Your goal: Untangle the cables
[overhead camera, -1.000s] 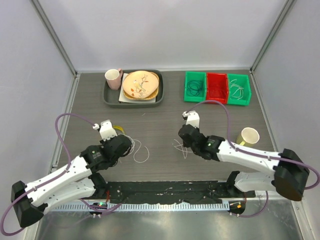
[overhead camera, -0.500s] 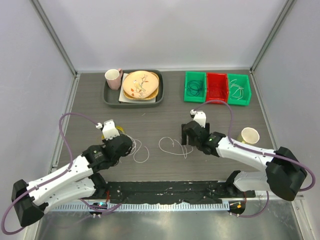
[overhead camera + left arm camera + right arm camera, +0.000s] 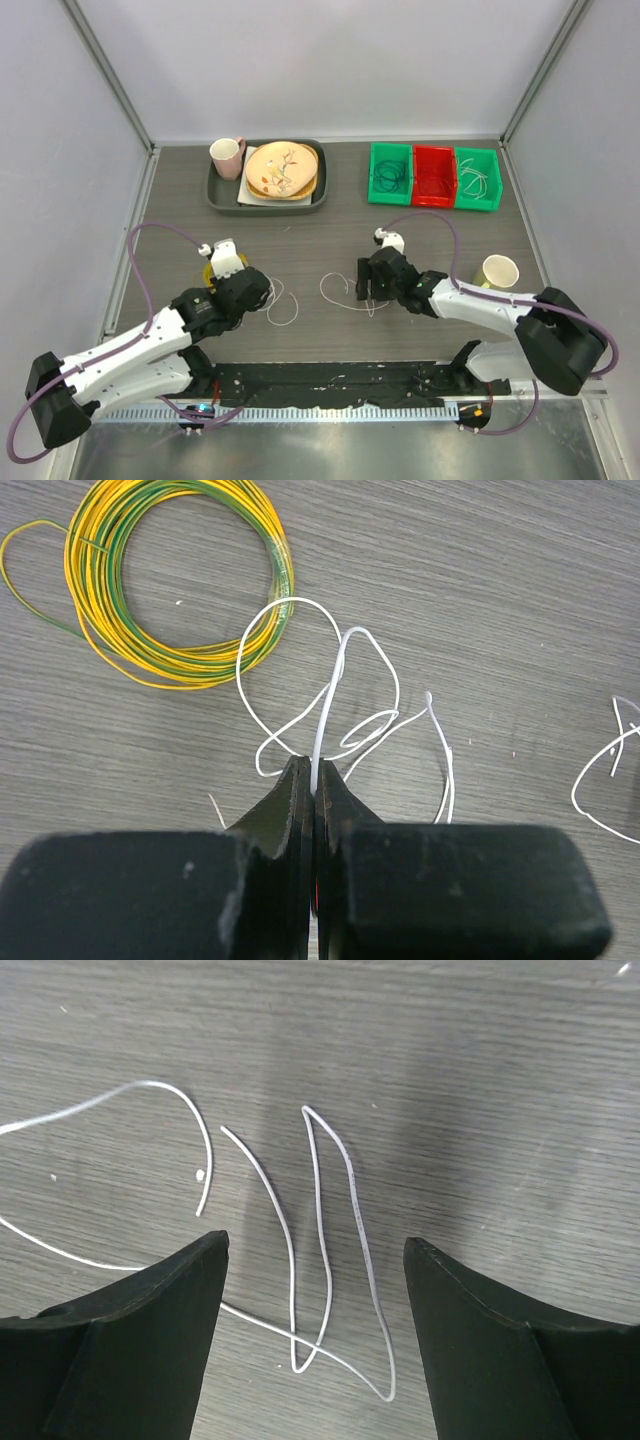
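A thin white cable (image 3: 340,675) lies in tangled loops on the table, and my left gripper (image 3: 314,772) is shut on one upright strand of it. A trace of red shows deep between those jaws. From above, this gripper (image 3: 262,292) sits at the left end of those white loops (image 3: 284,302). A second white cable (image 3: 318,1190) lies loose on the table. My right gripper (image 3: 315,1245) hovers open over it with several strands between its fingers and nothing gripped. In the top view the right gripper (image 3: 363,288) is at the right end of that cable (image 3: 338,293).
A yellow-green wire ring (image 3: 175,580) lies just beyond the left gripper. At the back stand two green bins (image 3: 390,173) holding wires and an empty red bin (image 3: 433,173), and a tray (image 3: 222,198) with plates and a pink mug (image 3: 227,156). A cup (image 3: 497,271) stands right.
My right gripper opened and let go of the white cable, which now lies spread out to the left on the table. The left gripper stayed shut and shifted slightly.
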`<state>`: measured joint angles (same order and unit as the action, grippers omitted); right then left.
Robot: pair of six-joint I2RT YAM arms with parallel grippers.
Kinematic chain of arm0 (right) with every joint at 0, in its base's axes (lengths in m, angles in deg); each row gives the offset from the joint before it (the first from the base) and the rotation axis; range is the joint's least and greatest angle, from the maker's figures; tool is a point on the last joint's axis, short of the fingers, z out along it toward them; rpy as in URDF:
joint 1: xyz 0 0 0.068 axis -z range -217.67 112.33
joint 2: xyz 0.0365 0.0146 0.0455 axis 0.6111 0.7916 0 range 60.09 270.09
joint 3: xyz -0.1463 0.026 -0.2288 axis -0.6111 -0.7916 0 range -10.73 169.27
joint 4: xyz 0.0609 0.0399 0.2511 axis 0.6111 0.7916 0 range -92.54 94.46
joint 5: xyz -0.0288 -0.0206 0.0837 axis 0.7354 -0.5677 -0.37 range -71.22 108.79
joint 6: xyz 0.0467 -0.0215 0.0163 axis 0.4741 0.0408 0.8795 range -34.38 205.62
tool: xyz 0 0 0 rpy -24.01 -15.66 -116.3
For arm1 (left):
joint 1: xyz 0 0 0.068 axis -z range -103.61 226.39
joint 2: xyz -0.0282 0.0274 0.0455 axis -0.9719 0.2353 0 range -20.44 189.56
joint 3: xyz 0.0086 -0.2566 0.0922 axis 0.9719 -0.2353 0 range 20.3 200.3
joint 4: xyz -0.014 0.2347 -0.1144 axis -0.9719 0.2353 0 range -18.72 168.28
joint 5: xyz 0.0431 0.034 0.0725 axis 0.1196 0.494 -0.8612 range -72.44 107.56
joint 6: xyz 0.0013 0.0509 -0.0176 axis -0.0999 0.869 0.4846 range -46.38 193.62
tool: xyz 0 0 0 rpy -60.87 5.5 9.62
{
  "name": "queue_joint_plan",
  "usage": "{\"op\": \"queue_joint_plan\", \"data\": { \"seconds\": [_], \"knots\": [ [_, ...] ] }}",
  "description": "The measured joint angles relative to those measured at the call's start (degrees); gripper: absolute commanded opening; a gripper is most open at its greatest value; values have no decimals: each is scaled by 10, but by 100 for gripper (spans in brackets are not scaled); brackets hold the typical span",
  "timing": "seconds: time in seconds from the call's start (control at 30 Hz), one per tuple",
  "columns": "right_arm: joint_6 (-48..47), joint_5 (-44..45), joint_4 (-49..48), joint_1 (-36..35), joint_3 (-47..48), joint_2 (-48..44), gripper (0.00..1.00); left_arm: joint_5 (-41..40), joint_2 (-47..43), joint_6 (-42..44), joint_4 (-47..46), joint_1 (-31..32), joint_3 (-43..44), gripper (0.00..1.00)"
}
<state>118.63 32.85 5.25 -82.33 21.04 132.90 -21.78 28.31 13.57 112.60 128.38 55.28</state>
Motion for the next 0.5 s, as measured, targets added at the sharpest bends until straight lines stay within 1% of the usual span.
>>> {"op": "queue_joint_plan", "data": {
  "seconds": [0.1,0.27,0.37,0.47,0.5],
  "knots": [
    [-13,-7,-6,-3,2,31,73,0,0,3,-2,0,0,0],
    [-36,35,17,-38,49,89,66,1,0,5,-4,0,0,0],
    [-39,73,47,-66,81,123,59,1,0,5,-4,0,0,0],
    [-38,97,72,-85,113,150,50,0,0,5,-4,0,0,0],
    [-35,105,81,-89,123,158,45,0,0,5,-4,0,0,0]
  ]
}}
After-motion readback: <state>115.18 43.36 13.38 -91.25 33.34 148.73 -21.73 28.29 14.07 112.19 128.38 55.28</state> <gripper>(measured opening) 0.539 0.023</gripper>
